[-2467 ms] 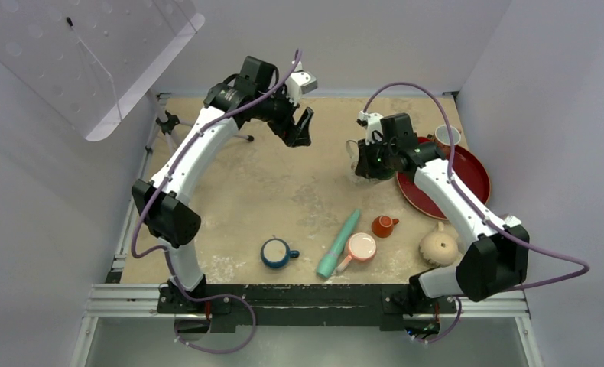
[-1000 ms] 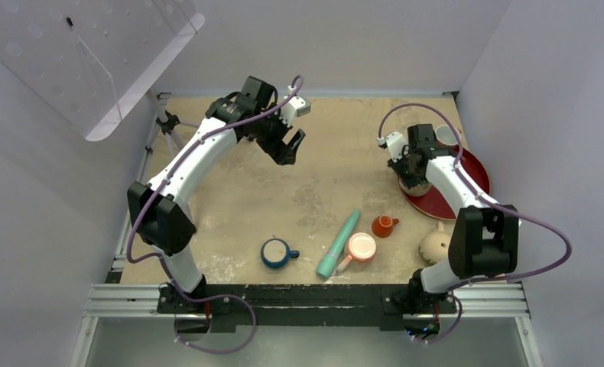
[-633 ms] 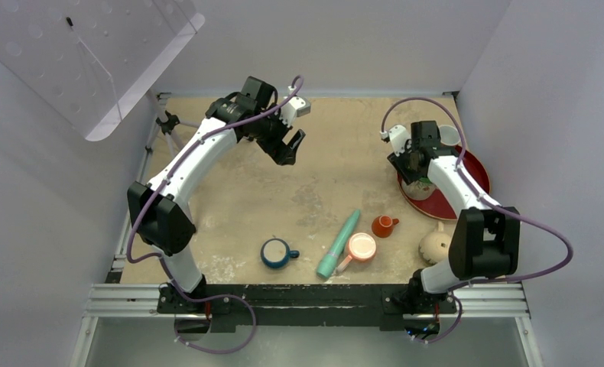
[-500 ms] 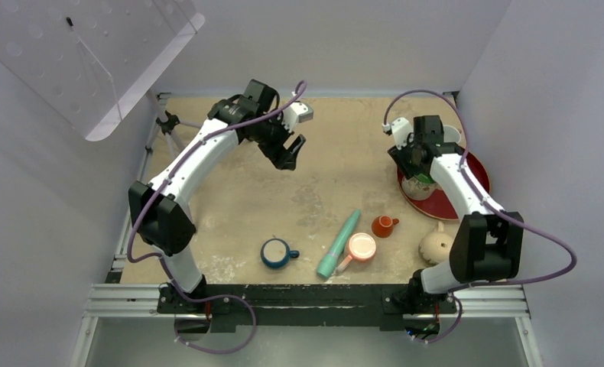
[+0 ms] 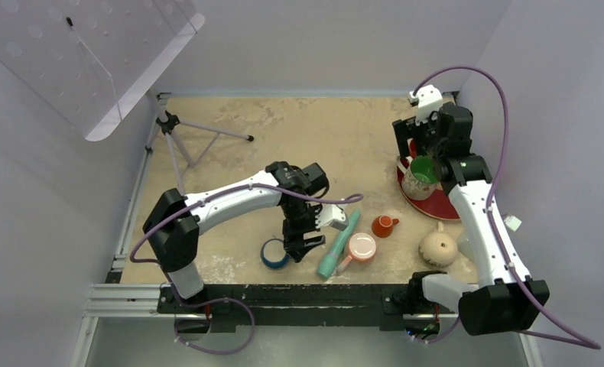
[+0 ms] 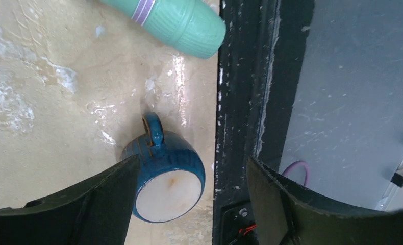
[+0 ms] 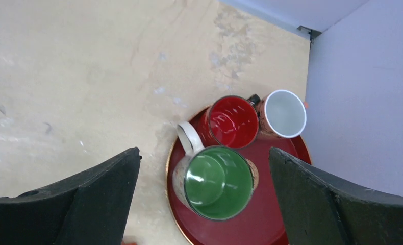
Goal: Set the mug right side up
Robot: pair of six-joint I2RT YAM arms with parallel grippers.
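The mug (image 5: 439, 246) is a blue one sitting upside down near the table's front middle, its small loop handle pointing right. No gripper is touching it. My left gripper (image 5: 297, 246) (image 6: 193, 159) hangs open over the front middle, above the mug. The mug lies between its jaws, close to the left finger. My right gripper (image 5: 421, 149) (image 7: 204, 153) stands wide open and empty above the red tray (image 5: 448, 205), behind and to the right of the mug. The left wrist view shows the mug.
A white mug with green inside (image 5: 421, 176) (image 7: 217, 181), a red cup (image 7: 232, 121) and a white cup (image 7: 285, 113) stand on the tray (image 7: 271, 224). A teal cylinder (image 5: 339, 243) (image 6: 174, 20), a pink-inside mug (image 5: 359, 247) and a small orange cup (image 5: 383, 225) lie right of the mug. A tripod (image 5: 180, 134) stands back left.
The right gripper opened, let go of the green-inside mug on the tray and rose. The left arm swung from the far back down to the blue mug at the front.
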